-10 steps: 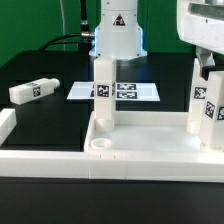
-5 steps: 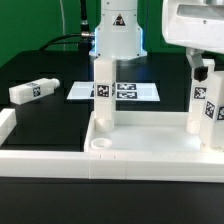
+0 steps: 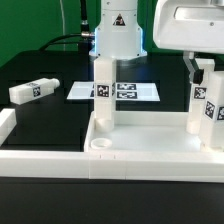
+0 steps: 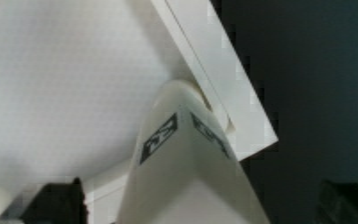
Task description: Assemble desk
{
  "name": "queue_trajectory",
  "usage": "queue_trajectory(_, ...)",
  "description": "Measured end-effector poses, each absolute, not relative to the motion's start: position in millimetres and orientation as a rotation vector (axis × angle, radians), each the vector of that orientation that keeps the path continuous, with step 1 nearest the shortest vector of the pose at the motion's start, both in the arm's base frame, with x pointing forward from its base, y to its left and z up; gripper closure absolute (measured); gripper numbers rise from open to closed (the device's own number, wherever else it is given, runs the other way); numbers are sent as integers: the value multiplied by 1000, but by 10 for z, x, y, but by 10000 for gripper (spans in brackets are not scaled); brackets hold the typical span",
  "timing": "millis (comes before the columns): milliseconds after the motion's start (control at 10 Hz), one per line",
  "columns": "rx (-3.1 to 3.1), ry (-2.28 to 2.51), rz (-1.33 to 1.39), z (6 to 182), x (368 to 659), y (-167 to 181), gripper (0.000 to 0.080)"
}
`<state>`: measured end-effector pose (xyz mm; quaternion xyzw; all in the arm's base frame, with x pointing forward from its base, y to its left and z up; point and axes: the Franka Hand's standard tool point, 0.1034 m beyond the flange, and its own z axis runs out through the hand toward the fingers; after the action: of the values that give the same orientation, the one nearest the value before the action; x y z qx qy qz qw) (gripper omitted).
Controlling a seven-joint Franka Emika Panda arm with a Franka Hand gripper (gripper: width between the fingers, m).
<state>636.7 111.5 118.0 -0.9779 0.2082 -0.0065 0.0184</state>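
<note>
The desk top is a wide white tray at the front, with an empty round socket in its near corner. Three white tagged legs stand upright in it, one at the back left and two on the exterior view's right. My gripper hangs over the top of one right leg, open, with its fingers either side of it. In the wrist view that leg runs up between the dark fingertips, with gaps on both sides. A fourth leg lies loose on the table.
The marker board lies flat behind the back left leg. A long white rail borders the table at the front and on the exterior view's left. The arm's white base stands at the back.
My gripper's jaws have spread slightly wider around one right leg's top. The hand has shifted a little toward the exterior view's left. The legs and tray have not moved.
</note>
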Motion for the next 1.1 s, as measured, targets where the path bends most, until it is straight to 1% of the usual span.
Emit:
queue_trajectory(800,-3162,-234,-36,1181,6375,1048,150)
queue_trajectory(900,-3157,-291,-37,1179,6378,1026,150)
queue_trajectory(1000,-3160,-251,-46,1176,6385,1021,150)
queue_trajectory(1100,-3160,-251,-46,1176,6385,1020,280)
